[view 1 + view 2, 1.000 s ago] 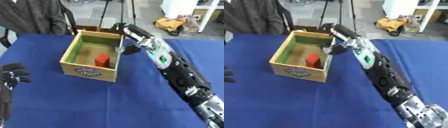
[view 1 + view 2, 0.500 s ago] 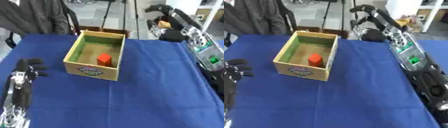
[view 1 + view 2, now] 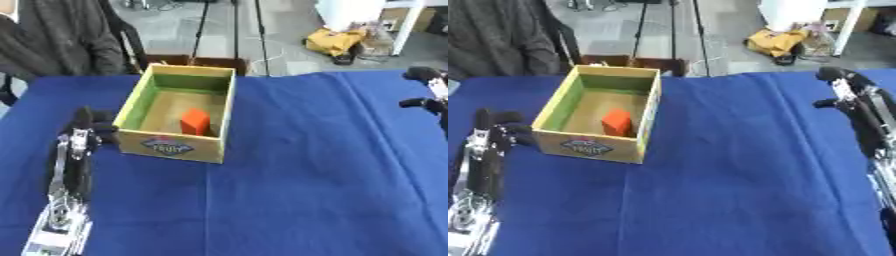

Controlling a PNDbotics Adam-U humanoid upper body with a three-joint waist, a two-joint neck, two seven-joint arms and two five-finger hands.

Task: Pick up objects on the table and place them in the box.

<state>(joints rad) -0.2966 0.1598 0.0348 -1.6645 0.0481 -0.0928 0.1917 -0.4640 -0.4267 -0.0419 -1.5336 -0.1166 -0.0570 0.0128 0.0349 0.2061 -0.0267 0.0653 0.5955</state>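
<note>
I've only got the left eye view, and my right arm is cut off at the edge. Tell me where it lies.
Observer: In the right eye view, the right hand is over the blue cloth, far to the right of the box and well apart from it.
Operator: Now describe the arm behind it.
Observer: The forearm runs from the hand down along the picture's right edge.
Operator: Report anything beside it.
Observer: That view shows only bare cloth next to the forearm, no object.

A lab or workshop: grey tiled floor [image 3: 262, 30], tripod legs [image 3: 203, 25], blue-clothed test table [image 3: 332, 165].
</note>
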